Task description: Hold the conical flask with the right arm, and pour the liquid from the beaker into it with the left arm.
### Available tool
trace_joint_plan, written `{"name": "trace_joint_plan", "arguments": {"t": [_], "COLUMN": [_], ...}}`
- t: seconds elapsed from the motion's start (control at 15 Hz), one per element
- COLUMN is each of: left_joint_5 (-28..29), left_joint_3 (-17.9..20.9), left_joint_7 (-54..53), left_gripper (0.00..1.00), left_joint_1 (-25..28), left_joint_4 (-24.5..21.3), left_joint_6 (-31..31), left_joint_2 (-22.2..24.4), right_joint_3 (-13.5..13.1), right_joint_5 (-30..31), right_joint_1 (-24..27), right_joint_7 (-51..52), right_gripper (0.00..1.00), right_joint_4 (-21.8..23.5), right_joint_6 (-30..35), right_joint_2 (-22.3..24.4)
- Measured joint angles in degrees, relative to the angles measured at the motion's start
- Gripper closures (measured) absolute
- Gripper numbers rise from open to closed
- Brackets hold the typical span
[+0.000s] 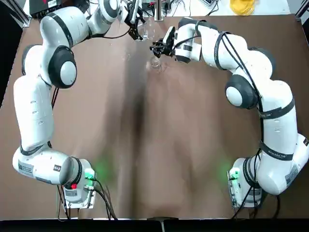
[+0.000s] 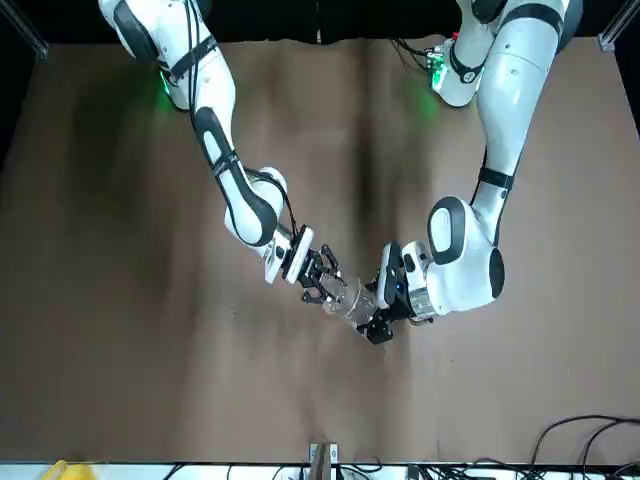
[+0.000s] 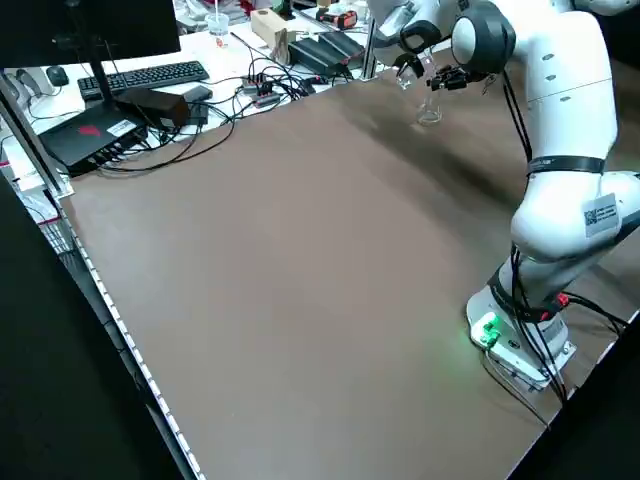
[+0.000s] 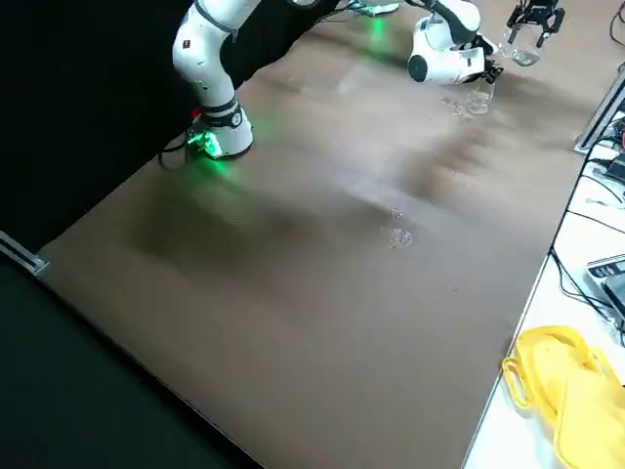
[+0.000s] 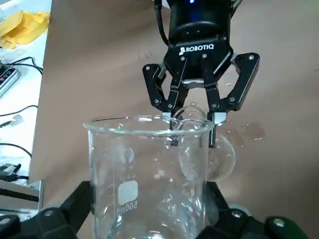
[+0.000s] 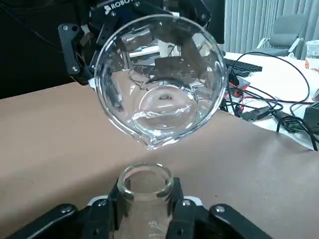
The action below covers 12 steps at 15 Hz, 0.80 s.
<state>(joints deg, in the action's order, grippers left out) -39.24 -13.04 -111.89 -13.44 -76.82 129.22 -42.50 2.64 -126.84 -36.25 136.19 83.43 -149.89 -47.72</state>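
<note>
Two white robot arms reach across a brown worktop (image 1: 145,145) and meet near its far edge, close to the middle. The right claw (image 6: 144,199) is clenched on the neck of the conical flask (image 6: 145,180), a faint clear glass vessel standing upright with its round mouth open upward. In the overhead view the flask (image 1: 155,63) sits just below that claw (image 1: 158,48), and its base appears to be at the worktop surface.

The left claw (image 5: 149,219) grips the beaker (image 5: 149,174), a clear wide-mouthed glass cylinder with printed markings. The beaker is tilted over on its side, its pouring lip pointing down and hanging directly above the flask's mouth, close to it but apart. From the right wrist camera the beaker (image 6: 159,79) shows its open mouth and round bottom, with a little clear liquid gathered near the lip.

Beyond the worktop's far edge lie cables (image 3: 200,120), a keyboard (image 3: 140,78) and a yellow object (image 4: 566,391).
</note>
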Motion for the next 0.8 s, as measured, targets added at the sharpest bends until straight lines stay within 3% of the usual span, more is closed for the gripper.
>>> {"name": "trace_joint_plan", "arguments": {"t": [0.8], "left_joint_5": [4.6], "left_joint_3": [0.0], "left_joint_7": [0.2], "left_gripper": [0.04], "left_joint_1": [-1.4], "left_joint_4": [-2.2], "left_joint_6": [2.8], "left_joint_2": [2.1], "right_joint_3": [0.0], "right_joint_5": [0.0], "right_joint_1": [0.0], "right_joint_7": [0.0], "right_gripper": [0.61], "right_joint_4": [0.0], "right_joint_6": [0.0], "right_joint_2": [0.0]}}
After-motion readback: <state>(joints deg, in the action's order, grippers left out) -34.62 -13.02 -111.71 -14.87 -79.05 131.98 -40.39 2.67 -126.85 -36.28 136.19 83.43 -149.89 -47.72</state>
